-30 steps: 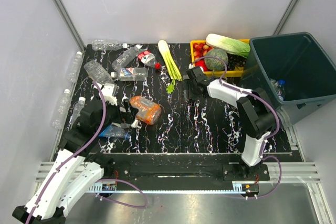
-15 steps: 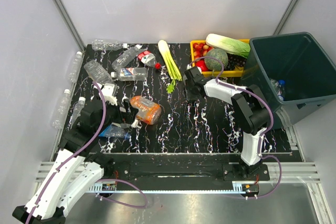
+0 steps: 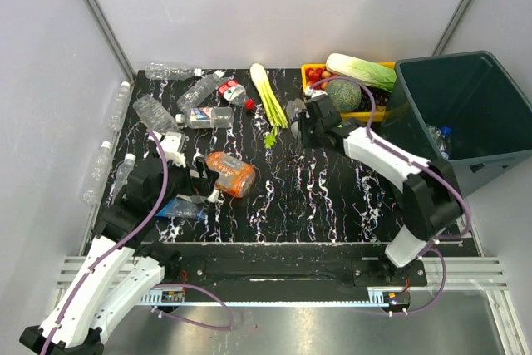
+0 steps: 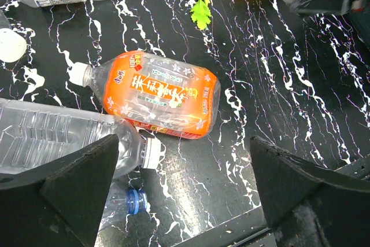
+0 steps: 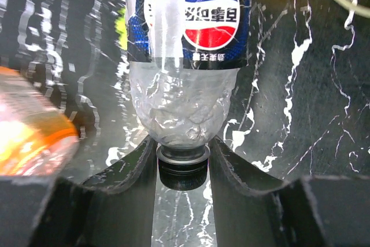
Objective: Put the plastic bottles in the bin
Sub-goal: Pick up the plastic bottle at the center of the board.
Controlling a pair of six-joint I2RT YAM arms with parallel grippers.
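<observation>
My right gripper (image 5: 182,154) is shut on the black-capped neck of a clear plastic bottle with a blue Pepsi label (image 5: 185,85). From above, that gripper (image 3: 306,129) and its bottle (image 3: 294,109) hang over the mat near the celery. My left gripper (image 4: 185,166) stands open and holds nothing. Ahead of it lie an orange bottle (image 4: 156,93), a clear bottle (image 4: 52,140) by the left finger and a blue-capped one (image 4: 124,201). Several more bottles (image 3: 208,116) lie at the back left. The dark teal bin (image 3: 490,168) stands at the right, with a bottle (image 3: 440,139) inside.
A yellow tray (image 3: 309,72) with vegetables, a round melon (image 3: 342,93) and a cabbage (image 3: 362,71) sits beside the bin. Celery (image 3: 268,96) lies on the mat's far middle. Two bottles (image 3: 116,106) rest off the mat against the left wall.
My right gripper closed on the Pepsi bottle's neck, and the arm has risen a little with it. The left arm has not moved.
</observation>
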